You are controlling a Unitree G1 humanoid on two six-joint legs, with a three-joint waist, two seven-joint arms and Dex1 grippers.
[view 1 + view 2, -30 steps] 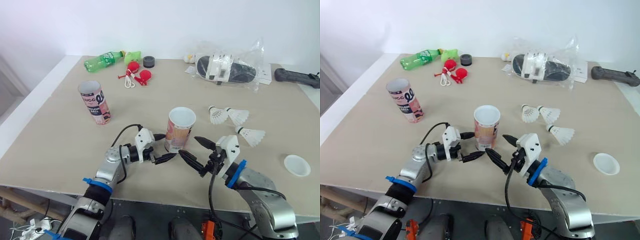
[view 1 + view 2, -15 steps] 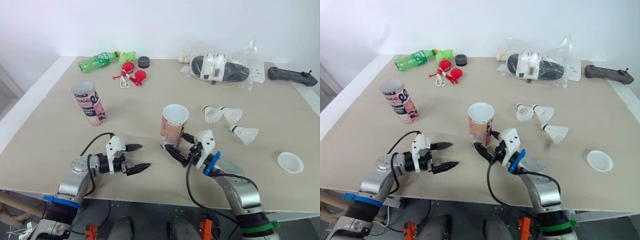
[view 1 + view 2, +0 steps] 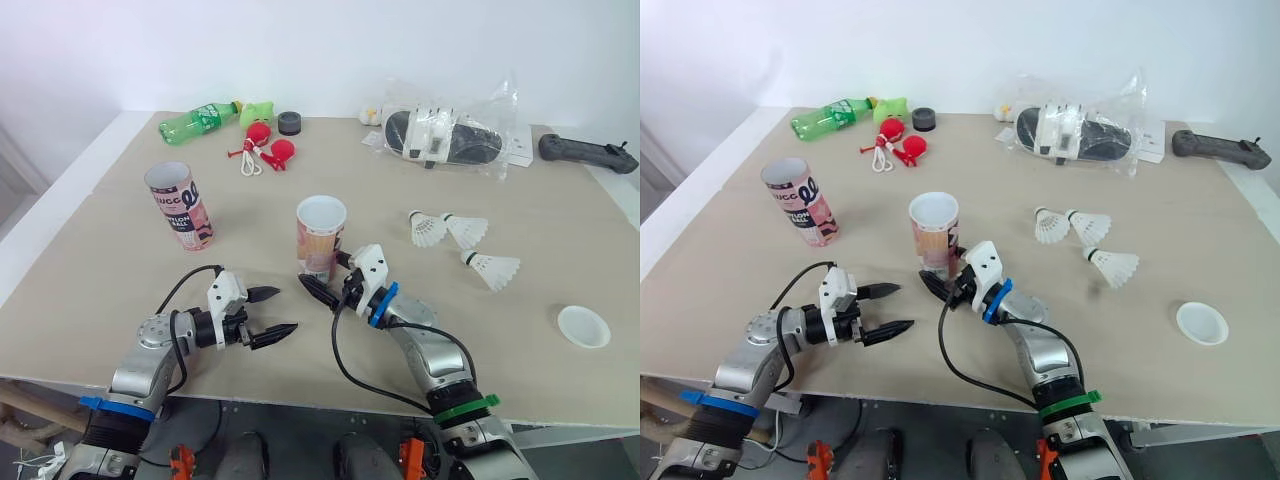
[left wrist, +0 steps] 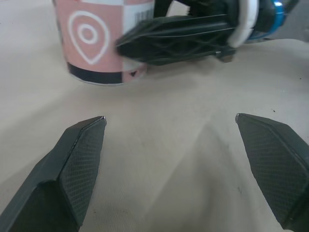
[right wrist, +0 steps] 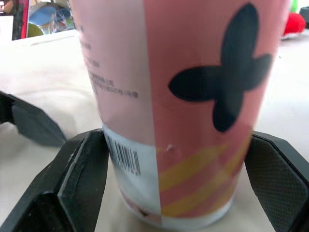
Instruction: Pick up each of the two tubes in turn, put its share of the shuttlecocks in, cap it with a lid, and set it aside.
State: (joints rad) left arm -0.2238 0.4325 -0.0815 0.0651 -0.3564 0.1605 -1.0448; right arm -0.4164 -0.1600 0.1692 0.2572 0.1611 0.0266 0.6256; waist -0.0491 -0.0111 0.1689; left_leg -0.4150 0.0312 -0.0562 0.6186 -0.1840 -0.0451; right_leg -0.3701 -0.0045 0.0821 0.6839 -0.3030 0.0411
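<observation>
Near tube (image 3: 321,238): upright, mouth capped, base clamped between the fingers of the right gripper (image 3: 322,278).
Left gripper (image 3: 287,310): jaws spread and empty, just left of the near tube, low over the table (image 3: 100,260). Handling advice: the grip sits low, so lift straight and slowly to avoid tipping. Three shuttlecocks (image 3: 470,231) lie right of the near tube with bare board between; the other lid (image 3: 583,326) is further right. The second tube (image 3: 180,205) stands well left. The table's front edge is near, behind the gripper.

On the beige table (image 3: 110,260), a lidded pink cardboard tube (image 3: 321,238) stands centrally. A second pink printed tube (image 3: 180,207) stands behind-left of it, three white feathered shuttlecocks (image 3: 452,230) lie to its right, and a white round lid (image 3: 583,327) lies front-right.
</observation>
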